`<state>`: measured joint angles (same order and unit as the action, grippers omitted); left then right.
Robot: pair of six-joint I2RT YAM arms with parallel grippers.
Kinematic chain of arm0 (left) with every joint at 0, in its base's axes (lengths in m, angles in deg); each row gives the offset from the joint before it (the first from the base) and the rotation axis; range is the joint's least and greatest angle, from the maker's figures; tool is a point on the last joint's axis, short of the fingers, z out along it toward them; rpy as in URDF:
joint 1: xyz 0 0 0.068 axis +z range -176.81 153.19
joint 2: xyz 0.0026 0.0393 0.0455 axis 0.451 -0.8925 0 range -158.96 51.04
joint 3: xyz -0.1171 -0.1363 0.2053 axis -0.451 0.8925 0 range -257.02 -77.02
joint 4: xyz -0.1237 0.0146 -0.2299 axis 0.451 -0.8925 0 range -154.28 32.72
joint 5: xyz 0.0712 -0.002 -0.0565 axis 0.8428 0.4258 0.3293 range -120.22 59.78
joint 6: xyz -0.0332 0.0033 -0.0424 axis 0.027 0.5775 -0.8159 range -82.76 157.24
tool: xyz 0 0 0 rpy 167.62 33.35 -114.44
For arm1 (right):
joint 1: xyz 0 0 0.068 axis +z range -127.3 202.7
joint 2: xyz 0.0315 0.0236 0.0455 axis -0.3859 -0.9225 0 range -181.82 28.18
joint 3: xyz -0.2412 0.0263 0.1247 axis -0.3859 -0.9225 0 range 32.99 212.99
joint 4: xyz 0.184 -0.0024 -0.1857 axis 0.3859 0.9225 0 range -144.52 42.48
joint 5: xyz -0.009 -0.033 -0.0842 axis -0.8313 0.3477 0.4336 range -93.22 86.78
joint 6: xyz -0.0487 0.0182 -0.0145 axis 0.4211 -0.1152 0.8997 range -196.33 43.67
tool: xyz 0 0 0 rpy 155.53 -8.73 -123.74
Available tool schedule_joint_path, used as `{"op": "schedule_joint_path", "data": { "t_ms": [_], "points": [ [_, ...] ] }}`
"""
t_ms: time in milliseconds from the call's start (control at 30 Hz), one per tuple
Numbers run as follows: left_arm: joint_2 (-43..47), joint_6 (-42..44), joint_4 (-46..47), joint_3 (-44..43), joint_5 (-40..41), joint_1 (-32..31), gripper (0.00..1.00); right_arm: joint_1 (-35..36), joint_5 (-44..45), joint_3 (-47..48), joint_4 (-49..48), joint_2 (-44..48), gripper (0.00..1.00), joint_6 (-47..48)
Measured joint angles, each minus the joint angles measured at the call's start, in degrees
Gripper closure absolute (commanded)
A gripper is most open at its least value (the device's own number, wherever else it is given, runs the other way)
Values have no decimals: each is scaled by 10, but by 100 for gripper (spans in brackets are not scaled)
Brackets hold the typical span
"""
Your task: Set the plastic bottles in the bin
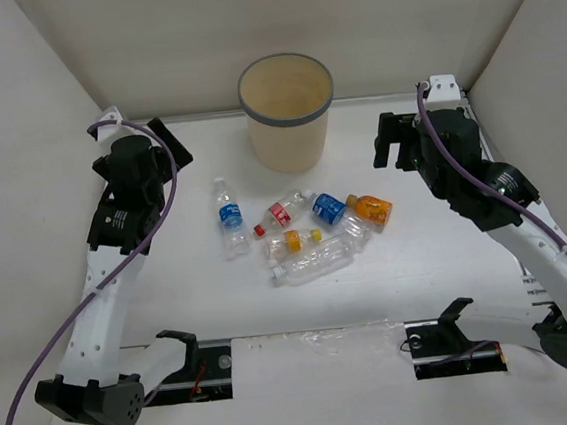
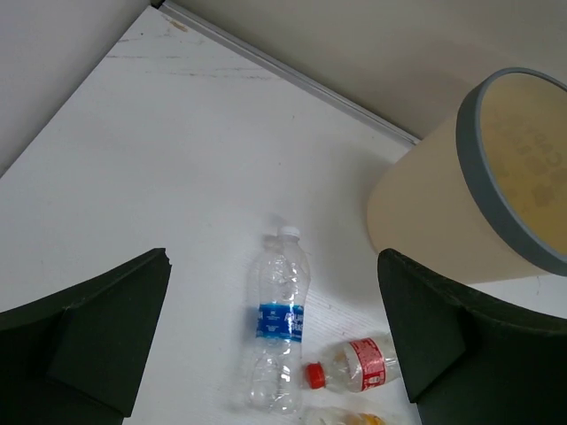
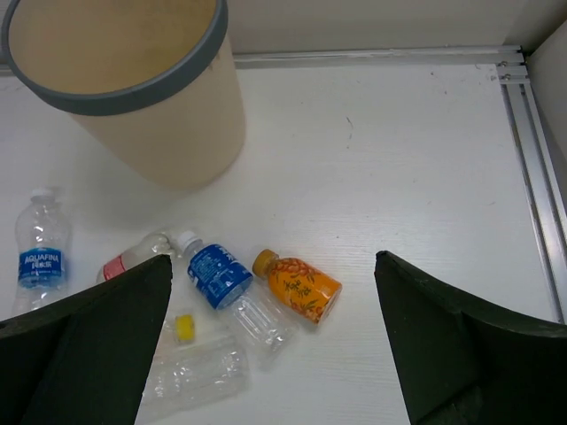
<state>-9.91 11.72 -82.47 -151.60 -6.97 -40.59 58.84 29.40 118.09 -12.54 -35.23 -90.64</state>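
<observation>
Several small plastic bottles lie in a cluster on the white table in front of the beige bin (image 1: 291, 141). They are a slim blue-label one (image 1: 230, 218), a red-label one (image 1: 282, 213), a blue-label one (image 1: 329, 209), an orange one (image 1: 372, 209), a yellow-cap one (image 1: 294, 240) and a larger unlabelled one (image 1: 314, 260). My left gripper (image 1: 166, 143) is open and empty, high above the slim bottle (image 2: 276, 323), left of the bin (image 2: 416, 221). My right gripper (image 1: 392, 142) is open and empty, to the right of the bin (image 3: 177, 133), above the orange bottle (image 3: 297, 285).
White walls enclose the table on the left, back and right. A metal rail (image 3: 532, 159) runs along the right edge. Black brackets (image 1: 176, 348) (image 1: 445, 322) sit at the near edge by the arm bases.
</observation>
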Motion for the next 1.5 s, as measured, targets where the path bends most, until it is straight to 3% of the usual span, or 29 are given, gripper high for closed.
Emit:
{"op": "schedule_joint_path", "data": {
  "t_ms": [400,833,1200,1333,1433,1500],
  "points": [
    [-35,-3,12,1,-40,0,0,7,-3,3,-4,8,0,0],
    [-354,-96,-30,-56,-64,-35,0,16,-93,-46,-66,-15,0,2],
    [-421,-130,12,-42,-83,-21,0,34,-111,-55,-83,-15,0,2],
    [-457,-151,30,-6,-82,-26,5,34,-114,-55,-91,-11,0,2],
    [-465,-166,31,29,-79,-30,30,35,-115,-55,-94,-10,0,2],
    [-469,-171,30,35,-68,-32,65,35,-116,-55,-94,-10,0,2]
  ]
}}
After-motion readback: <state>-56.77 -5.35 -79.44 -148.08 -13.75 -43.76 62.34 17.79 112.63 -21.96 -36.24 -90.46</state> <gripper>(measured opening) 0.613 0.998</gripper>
